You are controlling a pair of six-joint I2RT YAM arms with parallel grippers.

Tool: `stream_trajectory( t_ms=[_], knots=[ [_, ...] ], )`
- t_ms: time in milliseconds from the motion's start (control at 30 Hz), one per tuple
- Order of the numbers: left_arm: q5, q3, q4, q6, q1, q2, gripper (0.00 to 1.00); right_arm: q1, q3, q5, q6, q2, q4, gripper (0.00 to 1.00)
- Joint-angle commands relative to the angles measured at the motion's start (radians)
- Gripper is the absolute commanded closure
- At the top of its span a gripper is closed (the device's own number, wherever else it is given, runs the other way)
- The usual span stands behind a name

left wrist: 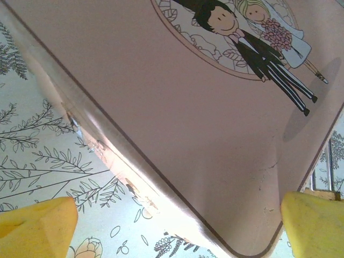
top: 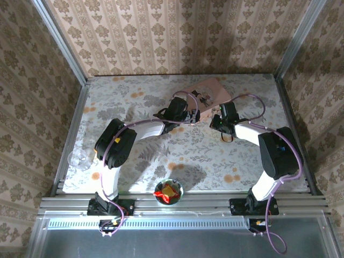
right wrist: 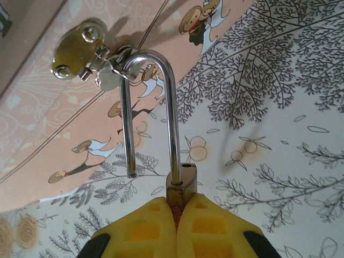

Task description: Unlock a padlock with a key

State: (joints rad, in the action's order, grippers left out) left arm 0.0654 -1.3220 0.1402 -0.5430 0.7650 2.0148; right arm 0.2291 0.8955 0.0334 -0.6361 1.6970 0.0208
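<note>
Looking through the right wrist camera, I see the padlock [right wrist: 181, 181] pinched by its small brass body between the yellow fingers of the right end effector [right wrist: 177, 203], which is clamped tight around it. The lock's long axis runs in line with those fingers. Its silvery shackle [right wrist: 171, 97] points straight away from them and arches over through the brass hasp [right wrist: 80, 51] on the side of the pink tin box [right wrist: 43, 123]. One leg of the shackle is seated in the body. The tip of the other leg hangs free beside the body, out of its hole. The lock hangs just above the flower-patterned table [right wrist: 279, 107], close against the box wall, which carries a row of small cartoon figures.

From the left wrist camera, I see the box lid with a drawn bride and groom [left wrist: 252, 37] inside a round frame. The left end effector [left wrist: 174, 223] stands wide, one yellow fingertip on each side of the near corner of the box. I cannot tell whether either tip touches it.

In the top view, both arms are bent at the elbow. The left forearm [top: 145, 129] reaches to the right and the right forearm [top: 247, 129] reaches to the left. They meet at the near edge of the box, far on the table. A clear cup [top: 80, 159] stands near the left edge, and a small bowl [top: 168, 191] with red and yellow contents sits at the near edge.
</note>
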Motion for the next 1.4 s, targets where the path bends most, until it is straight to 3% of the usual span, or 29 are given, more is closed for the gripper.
stream_trajectory(
  t_ms=[0,367,767,1033,1367],
  knots=[
    [-0.024,0.043,-0.124,0.010,0.007,0.011,0.03,-0.030,0.014,-0.005,-0.047,0.016,0.135,1.00],
    [-0.045,0.058,-0.099,0.008,-0.001,0.010,0.03,-0.074,-0.010,0.074,-0.105,0.060,0.278,1.00],
    [-0.065,0.062,-0.088,0.002,-0.010,-0.017,0.03,-0.080,0.003,0.064,-0.113,0.055,0.293,1.00],
    [0.144,0.038,-0.066,0.033,-0.007,-0.104,0.01,-0.081,-0.030,0.064,-0.098,0.018,0.275,1.00],
    [0.207,-0.296,-0.275,0.195,-0.019,0.128,0.00,-0.080,-0.065,0.077,-0.102,-0.019,0.271,1.00]
  ],
)
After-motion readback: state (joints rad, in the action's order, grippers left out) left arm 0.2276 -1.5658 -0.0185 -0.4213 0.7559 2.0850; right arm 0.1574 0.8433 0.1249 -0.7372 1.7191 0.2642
